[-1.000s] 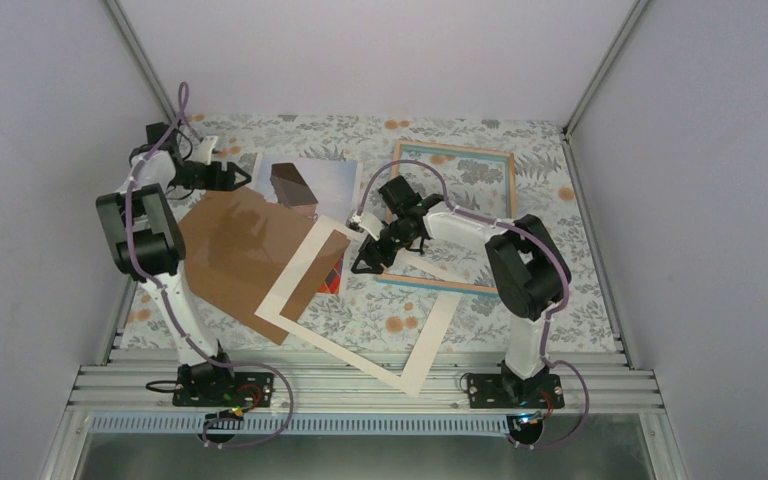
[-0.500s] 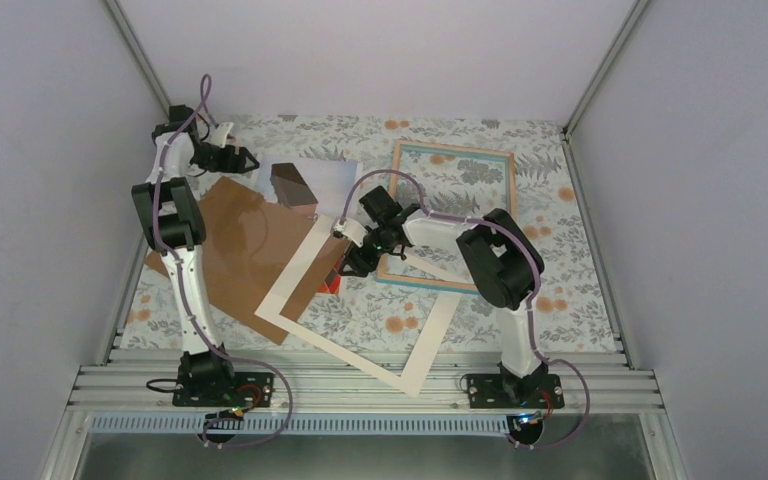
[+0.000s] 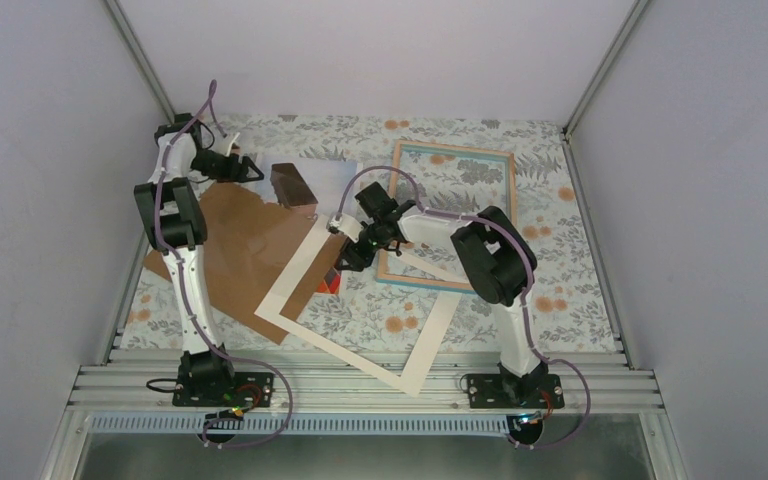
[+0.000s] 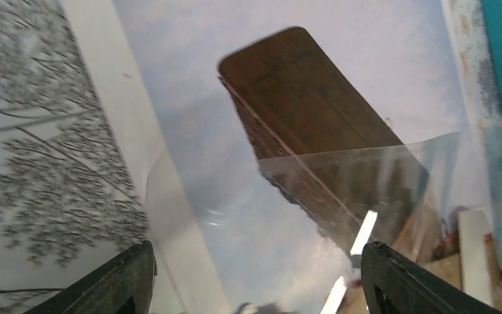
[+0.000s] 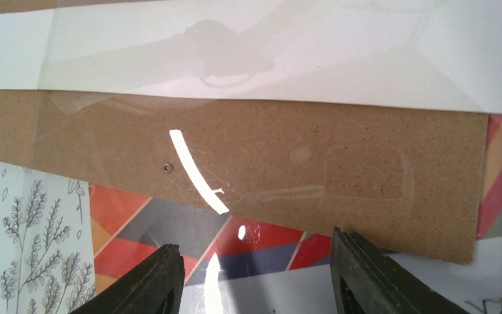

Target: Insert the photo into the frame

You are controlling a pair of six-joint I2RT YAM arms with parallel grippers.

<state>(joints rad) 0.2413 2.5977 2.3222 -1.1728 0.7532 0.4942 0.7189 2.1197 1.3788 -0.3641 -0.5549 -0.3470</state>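
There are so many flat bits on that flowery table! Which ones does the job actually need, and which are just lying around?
Part of the job:
- the photo, a hot-air balloon print
- the frame, with a turquoise rim

Just lying about:
- the cream mat border
- the brown backing board, which covers part of the photo

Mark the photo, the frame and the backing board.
photo (image 3: pixel 332 178): top external view, pale blue sky part of the print.
frame (image 3: pixel 457 150): top external view, far rim.
backing board (image 3: pixel 240 250): top external view, bare brown middle.
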